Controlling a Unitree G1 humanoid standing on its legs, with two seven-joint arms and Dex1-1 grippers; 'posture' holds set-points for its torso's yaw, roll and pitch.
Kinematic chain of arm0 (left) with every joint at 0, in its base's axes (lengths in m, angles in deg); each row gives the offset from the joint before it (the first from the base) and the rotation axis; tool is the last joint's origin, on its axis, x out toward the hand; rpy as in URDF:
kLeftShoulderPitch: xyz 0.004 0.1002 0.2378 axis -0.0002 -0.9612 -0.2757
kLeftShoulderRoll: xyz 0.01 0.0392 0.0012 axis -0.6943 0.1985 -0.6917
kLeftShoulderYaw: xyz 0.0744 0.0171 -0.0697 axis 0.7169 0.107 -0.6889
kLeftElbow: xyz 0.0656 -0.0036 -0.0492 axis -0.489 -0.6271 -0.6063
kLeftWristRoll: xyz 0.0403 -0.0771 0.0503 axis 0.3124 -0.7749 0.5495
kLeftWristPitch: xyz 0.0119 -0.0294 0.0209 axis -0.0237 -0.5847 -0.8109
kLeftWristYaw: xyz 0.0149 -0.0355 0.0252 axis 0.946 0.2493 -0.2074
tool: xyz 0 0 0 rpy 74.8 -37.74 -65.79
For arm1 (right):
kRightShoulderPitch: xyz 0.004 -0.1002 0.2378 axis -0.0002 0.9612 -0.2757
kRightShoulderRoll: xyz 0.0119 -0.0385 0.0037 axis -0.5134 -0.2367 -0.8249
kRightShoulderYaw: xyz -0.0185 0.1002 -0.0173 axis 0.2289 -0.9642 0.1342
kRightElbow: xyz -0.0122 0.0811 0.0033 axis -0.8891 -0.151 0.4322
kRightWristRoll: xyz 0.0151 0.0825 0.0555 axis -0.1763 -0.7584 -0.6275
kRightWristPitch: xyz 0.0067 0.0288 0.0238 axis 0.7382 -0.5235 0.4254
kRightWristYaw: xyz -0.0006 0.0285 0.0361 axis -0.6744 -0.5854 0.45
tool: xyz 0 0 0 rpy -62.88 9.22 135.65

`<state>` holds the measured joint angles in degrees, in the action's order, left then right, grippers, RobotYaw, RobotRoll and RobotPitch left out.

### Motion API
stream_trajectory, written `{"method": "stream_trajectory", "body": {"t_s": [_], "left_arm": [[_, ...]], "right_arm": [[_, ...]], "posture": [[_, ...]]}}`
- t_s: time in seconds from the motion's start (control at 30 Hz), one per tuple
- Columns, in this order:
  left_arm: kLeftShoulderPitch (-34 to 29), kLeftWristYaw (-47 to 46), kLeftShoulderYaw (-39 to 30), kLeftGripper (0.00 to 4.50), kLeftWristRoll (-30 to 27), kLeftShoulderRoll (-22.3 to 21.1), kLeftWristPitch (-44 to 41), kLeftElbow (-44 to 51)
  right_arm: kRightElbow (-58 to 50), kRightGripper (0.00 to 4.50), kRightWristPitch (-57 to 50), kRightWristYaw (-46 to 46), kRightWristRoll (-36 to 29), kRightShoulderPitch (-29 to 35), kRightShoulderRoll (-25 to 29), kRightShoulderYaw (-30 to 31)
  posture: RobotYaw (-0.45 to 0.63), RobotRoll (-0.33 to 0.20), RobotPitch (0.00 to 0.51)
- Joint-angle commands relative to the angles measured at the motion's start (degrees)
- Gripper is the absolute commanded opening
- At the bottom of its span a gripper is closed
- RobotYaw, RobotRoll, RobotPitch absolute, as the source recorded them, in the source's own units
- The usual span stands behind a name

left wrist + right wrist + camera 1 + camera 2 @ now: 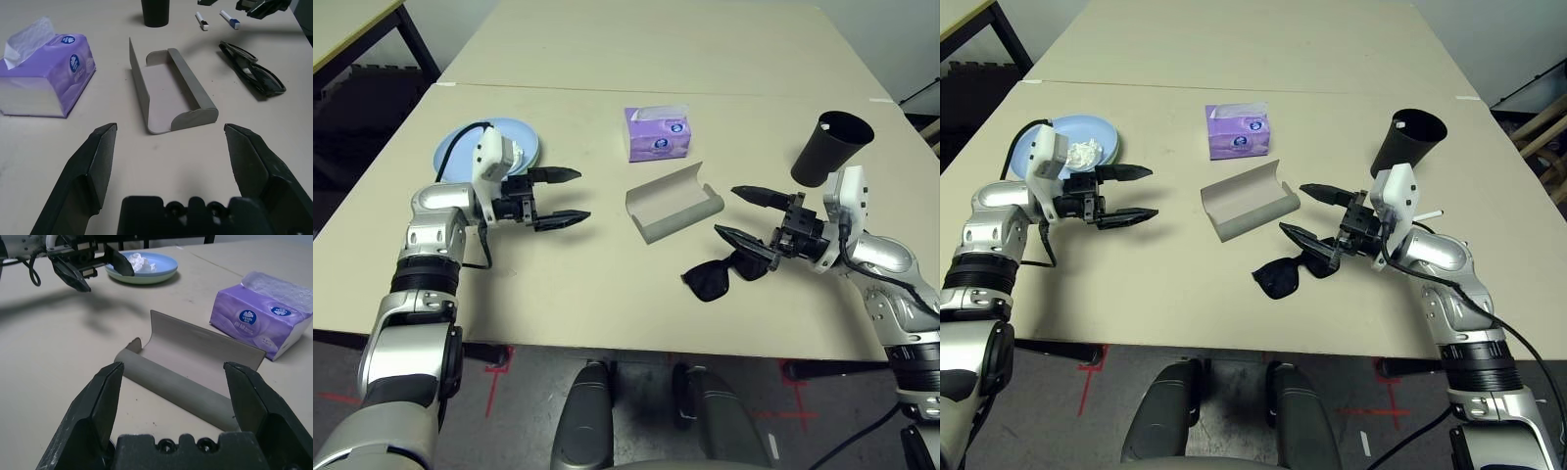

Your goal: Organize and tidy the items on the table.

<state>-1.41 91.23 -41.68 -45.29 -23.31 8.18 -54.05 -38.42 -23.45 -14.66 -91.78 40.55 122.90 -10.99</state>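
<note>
left gripper (558, 197): I see jaws wide, empty, above table (568, 284)
right gripper (740, 212): jaws wide, empty, over sunglasses (720, 274)

Table (607, 284): matt beige top, smooth, faint specks.
Glasses case (171, 93), open at table centre: grey, matt, stiff card-like or plastic shell, smooth paler lining.
Tissue box (49, 78) beside case: soft glossy purple plastic wrap, thin white paper tissue poking out.
Sunglasses (252, 73) on case's other side: black plastic, glossy frame, dark lenses.
Black cup (830, 147) beyond sunglasses: matt black.
Stacked plates (144, 271), well apart from case: light blue over pale green, smooth, slight sheen; crumpled white paper tissue wad (139, 262) on top.
Gripper fingers (93, 171): black plastic, matt, faceted.
Forearms (435, 220): silver, metallic sheen.
</note>
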Motion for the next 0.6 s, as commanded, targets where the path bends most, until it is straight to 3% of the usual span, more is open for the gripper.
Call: {"method": "stream_trajectory", "body": {"t_s": [0.03, 0.43, 0.6], "left_arm": [[-1.0, 1.6, 1.4, 4.45, 0.0, 0.5, 1.8, 2.4], [-6.7, 6.0, 3.2, 4.45, -5.4, 1.8, -0.8, 12.0], [-7.7, 5.9, 3.5, 4.45, -6.7, 2.1, -2.3, 15.0]], "right_arm": [[-2.6, 4.50, -2.6, -0.2, 0.9, -1.0, 2.1, 0.3], [-9.1, 4.50, -14.5, 4.8, 7.2, -5.3, 13.3, 9.1], [-9.6, 4.50, -12.3, 5.8, 9.3, -5.6, 13.7, 10.3]], "posture": [[0.14, 0.000, 0.216], [0.15, 0.000, 0.233], [0.15, 0.000, 0.236]]}}
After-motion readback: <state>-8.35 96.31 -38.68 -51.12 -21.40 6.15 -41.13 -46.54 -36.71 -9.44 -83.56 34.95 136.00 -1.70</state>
